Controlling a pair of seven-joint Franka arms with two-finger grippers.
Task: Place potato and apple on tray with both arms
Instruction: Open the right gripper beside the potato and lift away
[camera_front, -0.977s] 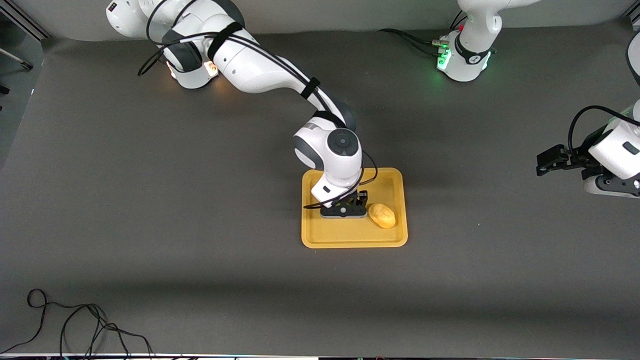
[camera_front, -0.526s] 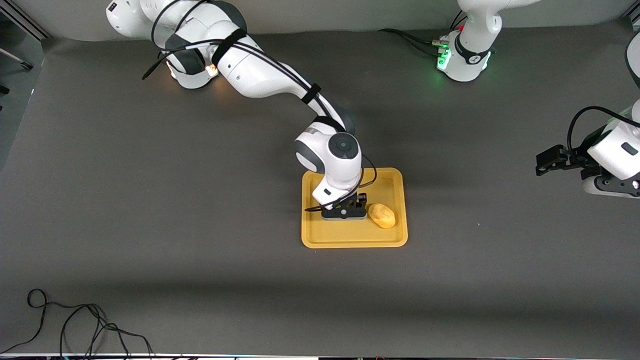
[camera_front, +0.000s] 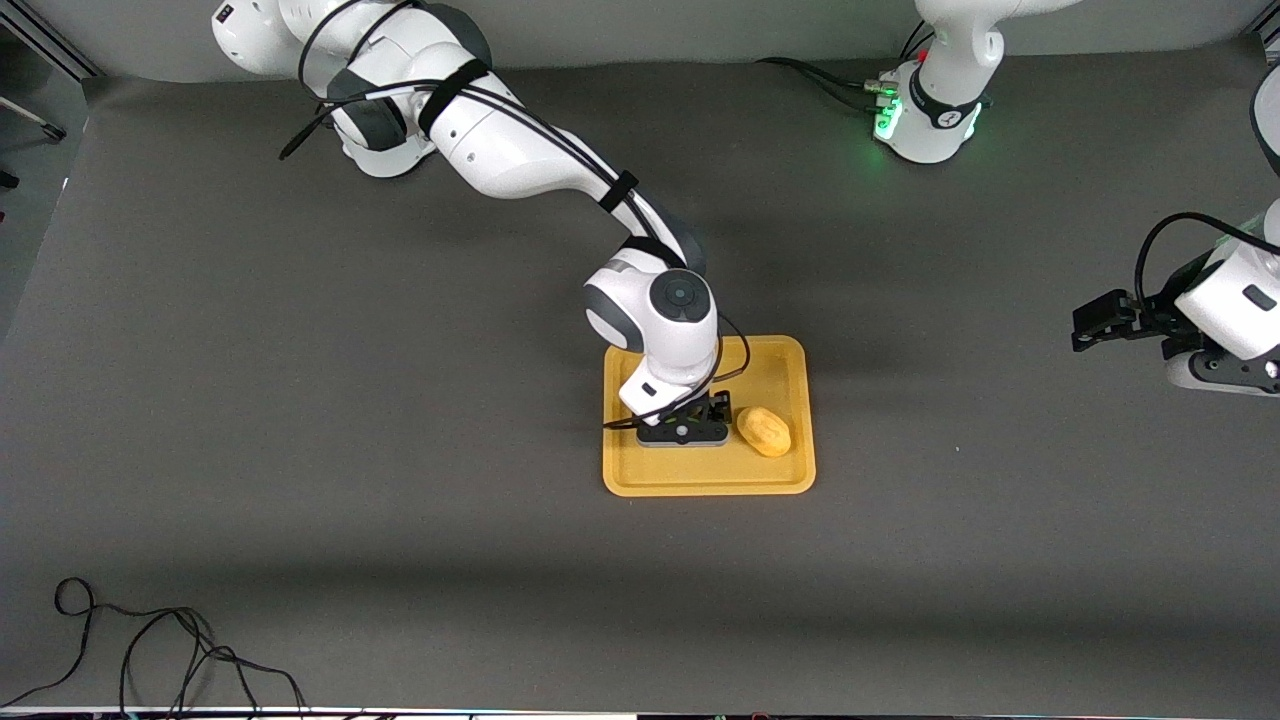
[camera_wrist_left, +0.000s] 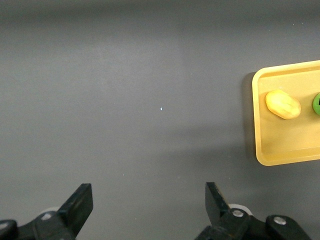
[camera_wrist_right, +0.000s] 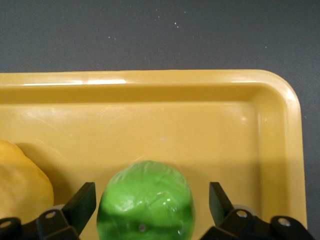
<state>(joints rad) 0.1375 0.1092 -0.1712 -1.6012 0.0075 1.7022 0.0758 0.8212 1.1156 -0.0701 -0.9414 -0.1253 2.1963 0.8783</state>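
My right gripper (camera_wrist_right: 146, 200) has just let go: its fingers now stand wide, clear of the apple (camera_wrist_right: 145, 200), which rests on the tray (camera_front: 780, 360) beside the potato (camera_front: 764, 431). Both appear placed. My left gripper (camera_wrist_left: 147, 207) waits open, well apart from the tray.

Both arms are glossy white with dark grey joint caps, and black cables strapped along the right arm (camera_front: 520, 150) by black bands. The left arm's base (camera_front: 930, 110) glows green beside plugged-in black leads. Each black gripper shows small silver screws near its fingers (camera_wrist_right: 82, 205).
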